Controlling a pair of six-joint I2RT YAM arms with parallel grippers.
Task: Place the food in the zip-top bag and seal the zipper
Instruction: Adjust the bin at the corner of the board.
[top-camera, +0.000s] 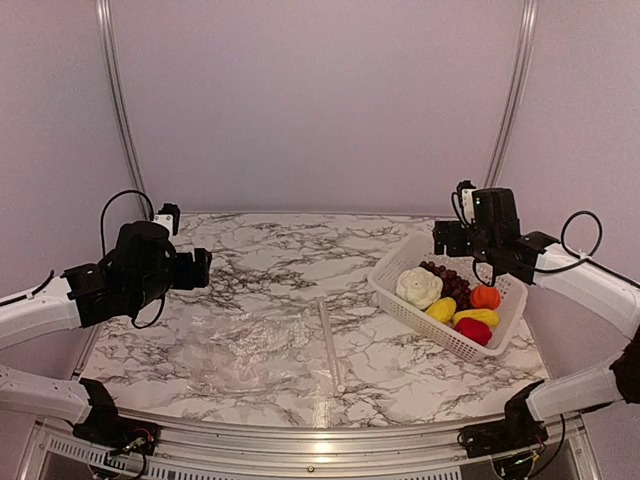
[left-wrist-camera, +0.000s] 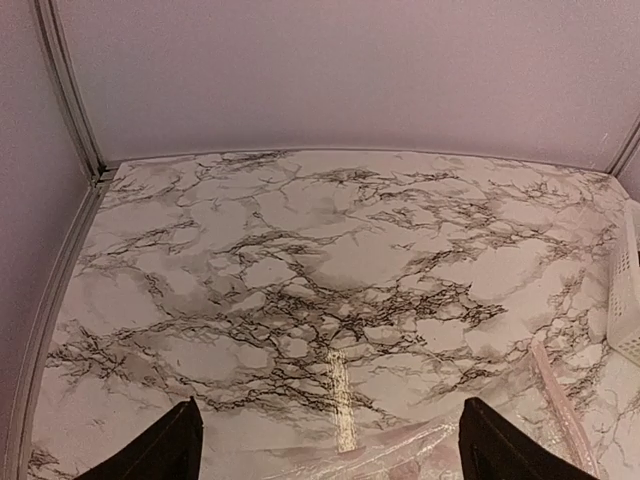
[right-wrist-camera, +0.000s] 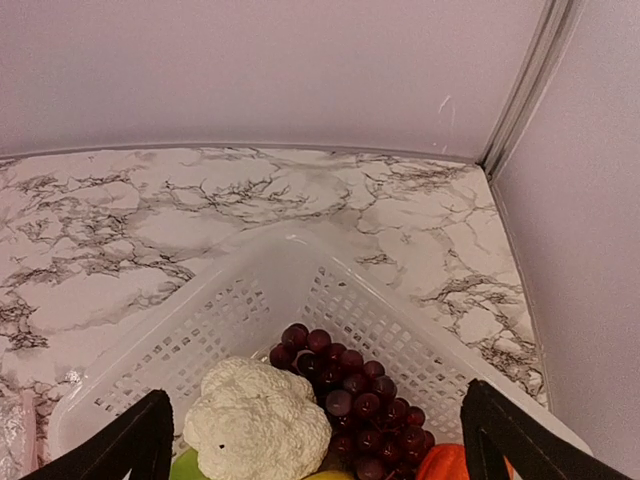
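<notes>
The food lies in a white lattice basket (top-camera: 392, 293) at the right: white cauliflower (top-camera: 418, 287), purple grapes (top-camera: 451, 282), orange fruit (top-camera: 486, 296), two yellow pieces (top-camera: 441, 309) (top-camera: 479, 317) and a red piece (top-camera: 472, 331). The clear zip-top bag (top-camera: 245, 345) lies flat at the table's front middle, its zipper strip (top-camera: 330, 346) on its right edge. My right gripper (top-camera: 452, 240) is open and empty above the basket's near side; cauliflower (right-wrist-camera: 255, 420) and grapes (right-wrist-camera: 360, 400) show between its fingers (right-wrist-camera: 150, 440). My left gripper (top-camera: 198, 268) is open and empty, above the table with the bag (left-wrist-camera: 400, 450) ahead of and below it.
The basket wall (right-wrist-camera: 330, 300) stands well below the right gripper. Its edge (left-wrist-camera: 628, 300) and the zipper strip (left-wrist-camera: 560, 400) show at the right of the left wrist view. Enclosure walls with metal rails (top-camera: 118, 110) ring the marble table.
</notes>
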